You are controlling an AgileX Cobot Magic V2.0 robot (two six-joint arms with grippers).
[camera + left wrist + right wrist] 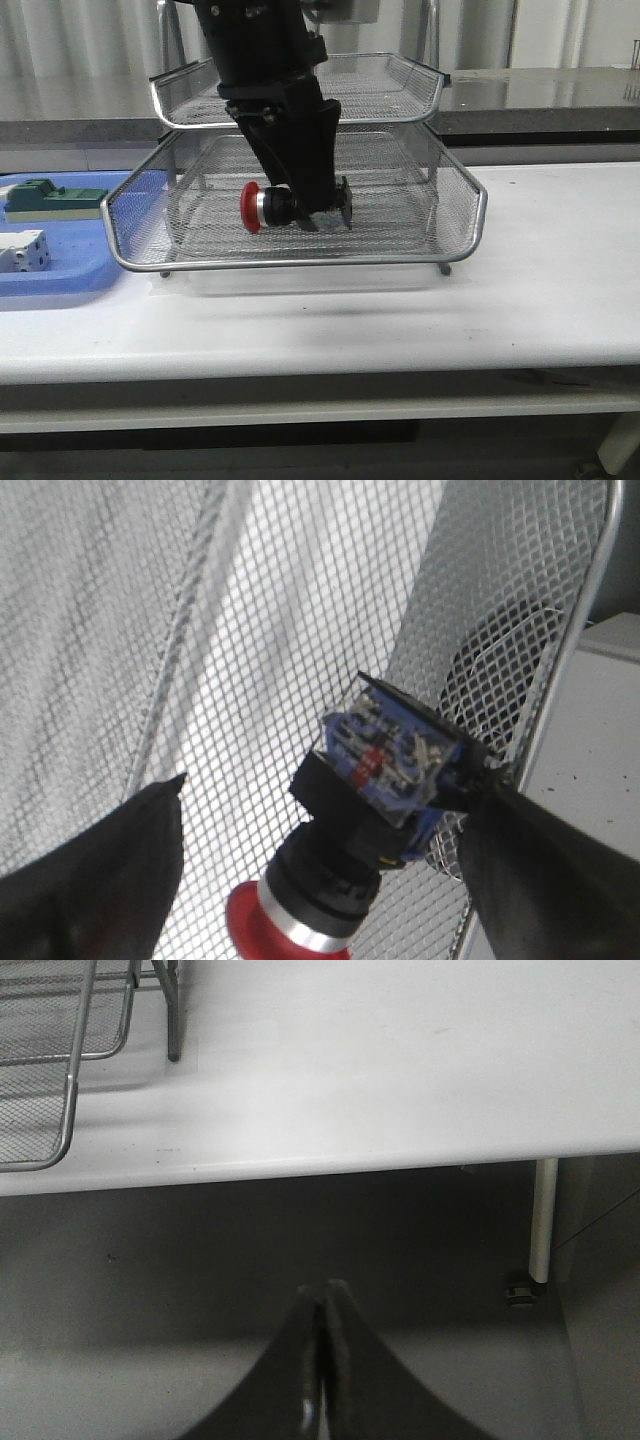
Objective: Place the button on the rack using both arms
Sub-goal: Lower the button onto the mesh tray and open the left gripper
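While the right claw just hangs off the near edge of the desk with its fingers pressed together and nothing between them, all the action is on the left side. Its wrist view only catches a corner of the rack and bare desk top, so it adds nothing about the button.

Moving in, the left claw reaches down into the lowest visible tier of the rack. The button lies on its side there, red head toward the robot's left, right at the mesh floor as far as I can tell.

Left wrist view is the useful one: the button sits between two spread fingers, one clearly apart from it, the other just touching the blue rear block. So the claw looks wide, not gripping. Front view can't show that, the arm blocks it.

My read: picking is under way, what's left is closing the claw on the button.

Farther back on the left, a blue tray holds a green block and a white box.
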